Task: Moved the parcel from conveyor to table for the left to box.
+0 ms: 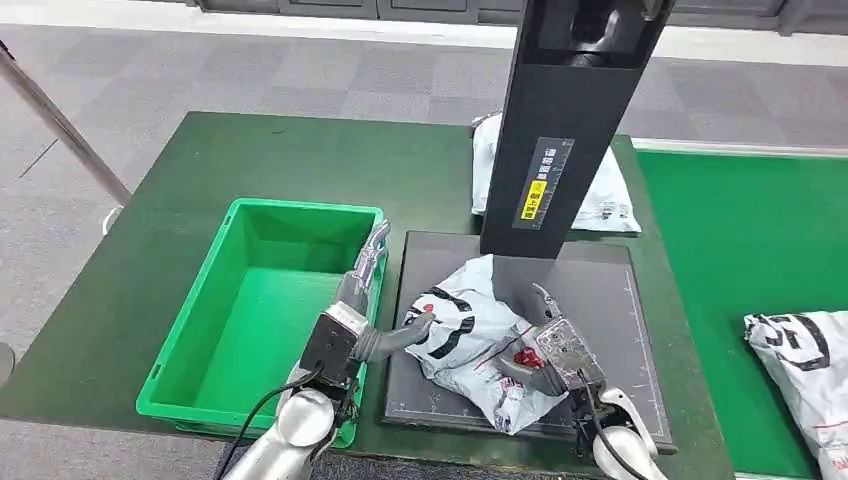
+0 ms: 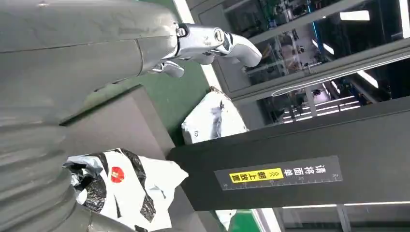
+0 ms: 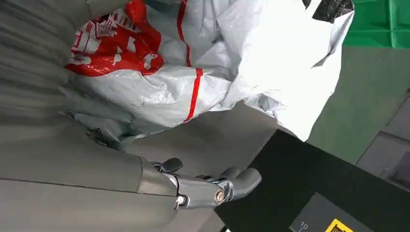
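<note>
The parcel (image 1: 470, 330), a crumpled white poly bag with black and red print, lies on the dark grey mat (image 1: 600, 290) at the foot of a black post. My left hand (image 1: 355, 320) is at its left side between the parcel and the green box (image 1: 300, 212); its thumb touches the bag and its fingers (image 2: 217, 41) stretch straight out, away from it. My right hand (image 1: 555, 350) sits at the parcel's right side, thumb against the red-printed part (image 3: 111, 43). Its fingers (image 3: 212, 188) are extended with bare mat between them and the parcel (image 3: 203, 77). The parcel (image 2: 130, 188) lies beside the left thumb.
The black post (image 1: 560, 130) rises from the mat's far edge, just behind the parcel. A second parcel (image 1: 612, 200) lies on the green table (image 1: 250, 150) behind the post. The green conveyor (image 1: 740, 230) runs on the right and carries another parcel (image 1: 805, 345). The green box has nothing in it.
</note>
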`<control>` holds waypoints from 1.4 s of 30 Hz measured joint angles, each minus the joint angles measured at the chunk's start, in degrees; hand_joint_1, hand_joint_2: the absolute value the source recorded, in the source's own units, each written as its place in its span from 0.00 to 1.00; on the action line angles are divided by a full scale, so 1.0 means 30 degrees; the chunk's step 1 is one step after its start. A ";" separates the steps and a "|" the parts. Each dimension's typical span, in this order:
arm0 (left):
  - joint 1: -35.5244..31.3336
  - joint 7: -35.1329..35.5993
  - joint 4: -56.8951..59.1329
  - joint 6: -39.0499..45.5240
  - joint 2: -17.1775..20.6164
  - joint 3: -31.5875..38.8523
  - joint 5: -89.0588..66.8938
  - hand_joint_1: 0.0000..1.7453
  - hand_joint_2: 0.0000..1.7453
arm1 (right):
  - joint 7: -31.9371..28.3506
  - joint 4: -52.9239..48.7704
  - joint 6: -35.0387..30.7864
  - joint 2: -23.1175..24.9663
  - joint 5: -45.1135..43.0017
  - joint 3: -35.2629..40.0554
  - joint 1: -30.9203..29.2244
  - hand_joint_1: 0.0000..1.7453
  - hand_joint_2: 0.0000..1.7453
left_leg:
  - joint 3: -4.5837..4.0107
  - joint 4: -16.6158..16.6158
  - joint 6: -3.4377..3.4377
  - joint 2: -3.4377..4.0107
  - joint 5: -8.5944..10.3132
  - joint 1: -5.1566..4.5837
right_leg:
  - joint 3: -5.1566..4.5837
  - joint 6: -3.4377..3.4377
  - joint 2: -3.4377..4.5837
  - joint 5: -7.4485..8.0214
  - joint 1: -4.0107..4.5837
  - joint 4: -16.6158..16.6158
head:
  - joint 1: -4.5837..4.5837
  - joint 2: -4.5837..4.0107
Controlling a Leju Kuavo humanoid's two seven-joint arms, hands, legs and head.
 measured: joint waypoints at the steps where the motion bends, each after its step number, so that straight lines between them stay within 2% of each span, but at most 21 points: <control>1: 0.0000 -0.0007 0.0000 0.0007 0.0000 0.0000 0.0015 0.00 1.00 | -0.0220 0.0000 -0.0110 0.0000 -0.0177 0.0000 0.0007 0.00 1.00 | -0.0001 0.0000 0.0000 -0.0001 0.0000 0.0000 | 0.0000 0.0000 0.0000 0.0000 0.0000 0.0000 | 0.0000 0.0000; 7: -0.0269 -0.0241 0.0400 0.0044 0.0000 -0.0146 0.0401 0.00 1.00 | -0.3412 0.0007 -0.1458 0.0481 -0.4121 -0.0197 -0.0218 0.00 1.00 | 0.0000 0.0000 0.0000 0.0001 0.0001 0.0000 | -0.0006 0.0000 0.0002 0.0000 0.0001 0.0000 | 0.0000 0.0000; 12: -0.1062 -0.0189 0.1568 -0.0292 -0.0007 -0.0810 0.0313 0.00 1.00 | -0.5641 0.0503 -0.2186 0.0838 -0.9162 -0.0846 -0.1336 0.00 1.00 | 0.0005 0.0001 -0.0001 0.0009 0.0010 -0.0001 | -0.0003 0.0004 0.0007 0.0010 -0.0002 0.0000 | 0.0000 0.0000; 16: -0.3186 0.2712 0.4983 -0.0612 -0.0348 -0.2358 -0.4317 0.00 1.00 | -0.6762 0.1433 -0.3265 0.0940 -1.1664 -0.2306 -0.2465 0.00 1.00 | 0.0017 0.0011 0.0047 -0.0067 0.0047 -0.0032 | 0.0047 0.0023 -0.0070 0.0023 -0.0033 -0.0002 | -0.0007 0.0000; 21: -0.5346 0.1321 1.0400 -0.0023 -0.1848 -0.3146 -0.5435 0.00 1.00 | -0.6798 0.2708 -0.2523 0.0933 -1.2102 -0.4187 -0.3819 0.00 1.00 | 0.0138 0.0009 0.0057 -0.0033 0.0036 -0.0050 | 0.0158 0.0038 -0.0033 0.0030 -0.0044 -0.0017 | 0.0000 0.0000; 27: -0.5981 0.1071 1.2634 0.0073 -0.2681 -0.3301 -0.5399 0.00 1.00 | -0.6747 0.3045 -0.2390 0.0940 -1.2000 -0.4663 -0.3860 0.00 1.00 | 0.0191 -0.0018 0.0041 0.0010 0.0044 -0.0042 | 0.0159 0.0019 0.0000 0.0048 -0.0033 -0.0007 | 0.0000 0.0000; 30: -0.6197 0.2320 1.3341 -0.0190 -0.2900 -0.3578 -0.6611 0.00 1.00 | -0.6659 0.3089 -0.2462 0.0933 -1.1993 -0.4969 -0.3835 0.00 1.00 | 0.0201 -0.0042 0.0009 0.0011 0.0064 -0.0036 | 0.0149 0.0014 0.0001 0.0045 -0.0030 0.0003 | 0.0000 0.0000; 31: -0.6334 0.3275 1.3742 -0.0548 -0.2936 -0.3958 -0.7544 0.70 1.00 | -0.6601 0.3089 -0.2455 0.0940 -1.2007 -0.5086 -0.3840 0.00 1.00 | 0.0201 -0.0048 0.0005 0.0011 0.0067 -0.0033 | 0.0145 0.0012 0.0004 0.0046 -0.0029 0.0003 | 0.0000 0.0000; 32: -0.6440 0.4098 1.4077 -0.1088 -0.3001 -0.4424 -0.8579 1.00 1.00 | -0.6543 0.3089 -0.2448 0.0940 -1.2007 -0.5151 -0.3829 0.00 1.00 | 0.0201 -0.0051 0.0004 0.0014 0.0067 -0.0033 | 0.0140 0.0009 0.0008 0.0045 -0.0029 0.0004 | -0.0007 0.0000; 34: -0.6665 0.5503 1.4802 -0.2805 -0.3060 -0.5533 -1.0731 1.00 1.00 | -0.6485 0.3089 -0.2354 0.0933 -1.2052 -0.5244 -0.3827 0.00 1.00 | 0.0194 -0.0054 -0.0004 0.0028 0.0072 -0.0031 | 0.0119 -0.0008 0.0024 0.0056 -0.0026 0.0005 | 0.0000 0.0000; 37: -0.7416 0.6420 1.5563 -0.4307 -0.3126 -0.7084 -1.3176 1.00 1.00 | -0.6448 0.3118 -0.2005 0.0903 -1.1986 -0.5623 -0.3767 0.00 1.00 | 0.0187 -0.0054 -0.0015 -0.0013 0.0082 -0.0006 | 0.0161 -0.0021 -0.0019 0.0054 -0.0002 0.0003 | 0.0008 0.0000; 42: -0.7937 0.5990 1.6072 -0.3309 -0.3111 -0.8138 -1.4272 1.00 1.00 | -0.6448 0.3118 -0.1654 0.0911 -1.1876 -0.5880 -0.3527 0.00 1.00 | 0.0192 -0.0055 -0.0014 0.0003 0.0080 -0.0015 | 0.0170 -0.0026 -0.0010 0.0052 -0.0012 -0.0002 | 0.0000 0.0000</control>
